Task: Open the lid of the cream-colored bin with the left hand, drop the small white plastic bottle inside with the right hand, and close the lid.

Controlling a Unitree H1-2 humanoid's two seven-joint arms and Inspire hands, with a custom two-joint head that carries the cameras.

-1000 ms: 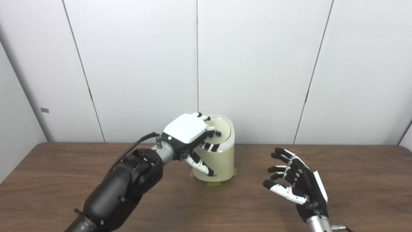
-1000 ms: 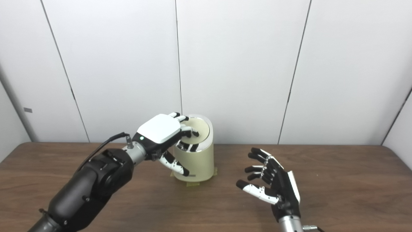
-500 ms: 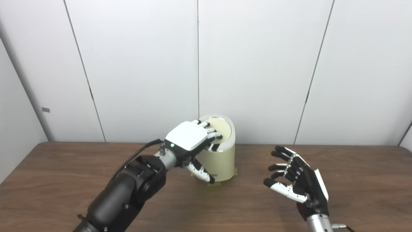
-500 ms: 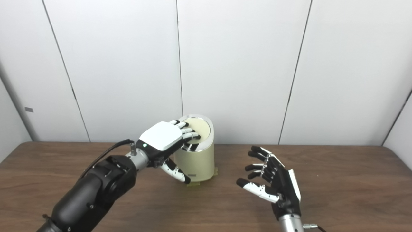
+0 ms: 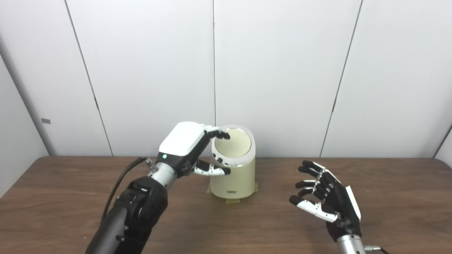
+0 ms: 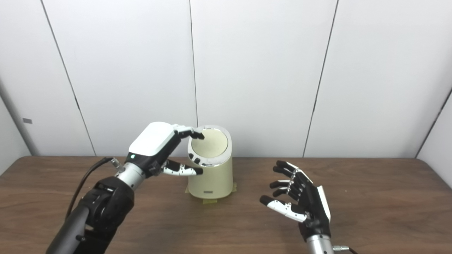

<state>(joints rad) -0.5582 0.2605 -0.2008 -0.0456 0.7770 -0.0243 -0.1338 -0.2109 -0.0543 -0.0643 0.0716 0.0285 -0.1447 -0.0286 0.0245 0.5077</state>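
The cream-colored bin (image 5: 236, 176) stands upright near the table's back edge, its round lid (image 5: 233, 145) lying flat in a chrome rim, shut. My left hand (image 5: 187, 144) hovers at the bin's upper left, open, fingertips (image 5: 220, 134) just over the lid's left rim and thumb (image 5: 212, 171) beside the bin's wall. My right hand (image 5: 326, 203) waits open and empty above the table to the bin's right, palm turned up and left. No small white bottle shows in either view.
The brown wooden table (image 5: 70, 197) runs the full width of the view. White wall panels (image 5: 282, 70) rise directly behind the bin. A black cable (image 5: 122, 176) trails from my left wrist. Bits of tape (image 5: 231, 201) stick out under the bin's base.
My left hand has drawn back to the left off the lid top, fingers lifting clear to the lid's left rim. The lid now lies flat. The right hand has barely moved.
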